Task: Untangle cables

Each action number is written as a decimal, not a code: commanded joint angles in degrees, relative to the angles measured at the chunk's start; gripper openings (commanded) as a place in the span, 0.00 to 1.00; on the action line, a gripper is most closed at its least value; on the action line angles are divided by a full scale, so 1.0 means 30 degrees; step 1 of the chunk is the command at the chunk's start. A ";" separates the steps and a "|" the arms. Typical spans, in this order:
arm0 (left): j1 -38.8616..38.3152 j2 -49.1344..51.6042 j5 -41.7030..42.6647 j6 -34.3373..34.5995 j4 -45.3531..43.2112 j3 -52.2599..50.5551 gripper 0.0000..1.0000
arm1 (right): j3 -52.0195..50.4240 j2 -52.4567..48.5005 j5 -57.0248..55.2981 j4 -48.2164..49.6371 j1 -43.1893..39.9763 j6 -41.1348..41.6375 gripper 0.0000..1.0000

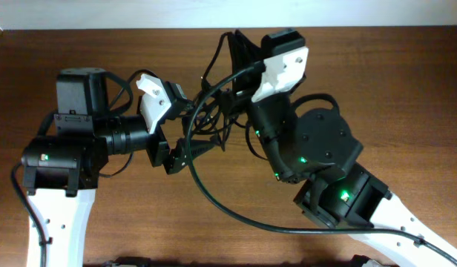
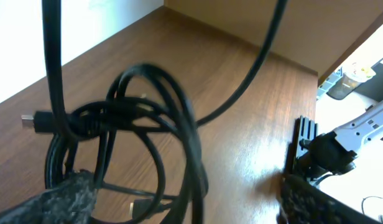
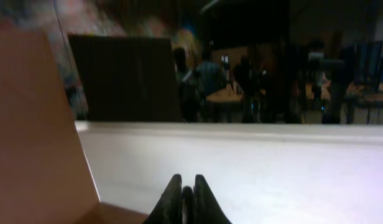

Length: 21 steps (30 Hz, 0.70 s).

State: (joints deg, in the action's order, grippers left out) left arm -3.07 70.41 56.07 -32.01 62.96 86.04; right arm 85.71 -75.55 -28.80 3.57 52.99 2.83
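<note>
Clearly the left gripper (image 2: 185, 196) is nearer: jaws spread wide, clamping nothing, with the cables (image 2: 110, 115) looped between them, mid-table (image 1: 406, 67) toward its far edge. The right gripper (image 3: 186, 202) is pinched shut, pointing off the table; whether it grips anything is unclear.

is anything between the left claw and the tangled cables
No separate object. The loose tangle of thin black cables lies right at the open left claw. Only a thicker black wire hangs down across the tangle's left side.
</note>
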 commanded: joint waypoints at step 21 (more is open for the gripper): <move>-0.0087 0.2098 -0.0117 -0.0270 0.0481 0.0102 0.00 | 0.0335 0.0095 -0.2929 0.2535 -0.0175 0.0925 0.04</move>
State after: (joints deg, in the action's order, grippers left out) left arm -3.11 76.62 55.51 -32.36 63.40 86.04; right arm 85.71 -75.59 -29.10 9.47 52.99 10.04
